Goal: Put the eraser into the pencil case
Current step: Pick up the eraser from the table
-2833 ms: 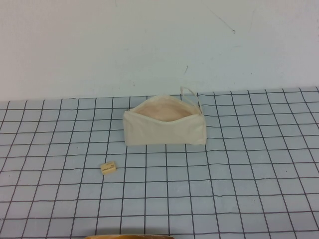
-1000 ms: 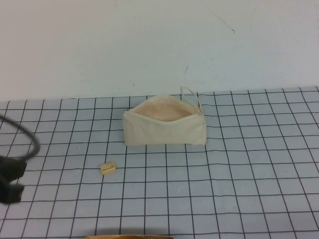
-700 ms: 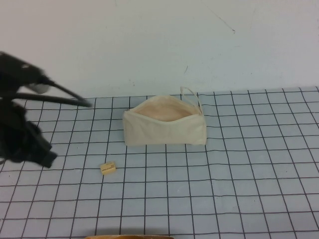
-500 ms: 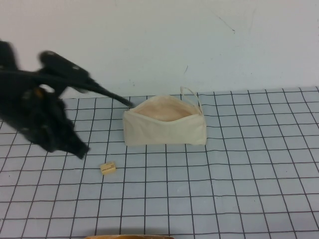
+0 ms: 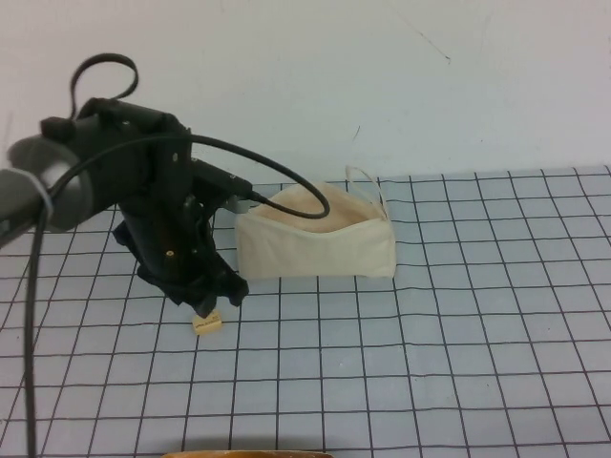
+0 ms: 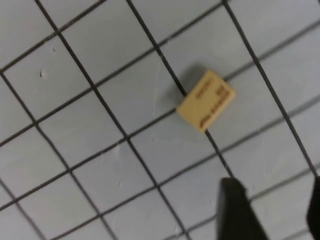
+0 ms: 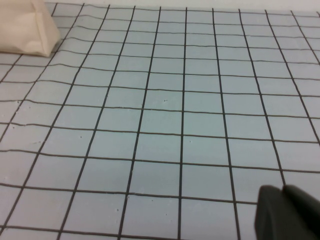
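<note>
The eraser (image 5: 208, 324), a tiny tan block with a dark printed mark, lies on the grid mat in front of and left of the pencil case (image 5: 325, 250). The cream pencil case stands with its mouth open upward and a thin loop at its right end. My left gripper (image 5: 210, 303) hovers just above the eraser, apart from it. In the left wrist view the eraser (image 6: 206, 101) lies beyond the open left gripper (image 6: 275, 212), with nothing between the fingers. My right gripper (image 7: 287, 212) is shut and empty over bare mat, and is out of the high view.
The blue-grey grid mat (image 5: 458, 363) covers the table up to a white back wall. A corner of the pencil case (image 7: 30, 27) shows in the right wrist view. The left arm's black cable (image 5: 277, 176) arcs over the case's left end.
My left arm has swung in from the left edge and come down over the eraser. The eraser and the pencil case have not moved.
</note>
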Robot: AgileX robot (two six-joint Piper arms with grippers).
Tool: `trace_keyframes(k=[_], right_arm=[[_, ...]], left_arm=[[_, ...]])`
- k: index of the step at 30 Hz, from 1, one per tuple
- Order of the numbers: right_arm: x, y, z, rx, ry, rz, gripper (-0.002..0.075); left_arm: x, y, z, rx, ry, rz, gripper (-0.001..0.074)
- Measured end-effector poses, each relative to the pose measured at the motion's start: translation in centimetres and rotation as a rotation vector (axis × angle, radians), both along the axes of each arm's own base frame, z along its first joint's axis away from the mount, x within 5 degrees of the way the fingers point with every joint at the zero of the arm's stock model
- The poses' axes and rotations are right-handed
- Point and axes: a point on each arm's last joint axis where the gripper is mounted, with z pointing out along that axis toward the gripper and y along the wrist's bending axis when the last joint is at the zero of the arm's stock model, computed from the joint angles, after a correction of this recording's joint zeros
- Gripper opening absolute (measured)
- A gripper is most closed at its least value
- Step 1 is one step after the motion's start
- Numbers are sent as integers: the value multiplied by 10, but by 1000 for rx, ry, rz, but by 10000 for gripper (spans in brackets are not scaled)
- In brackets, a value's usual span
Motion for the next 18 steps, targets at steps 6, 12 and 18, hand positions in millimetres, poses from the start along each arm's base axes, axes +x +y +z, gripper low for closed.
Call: trace_keyframes(k=[6,12,18], right_arm=[[0,0,0,0,0,0,-3],[0,0,0,0,0,0,-3],[0,0,0,0,0,0,-3]], left_arm=[[18,-7,-29,-31,13,157,484],[26,-9,-58,-26,53,229,525],[35,-1,-65,-77,47,345,526]])
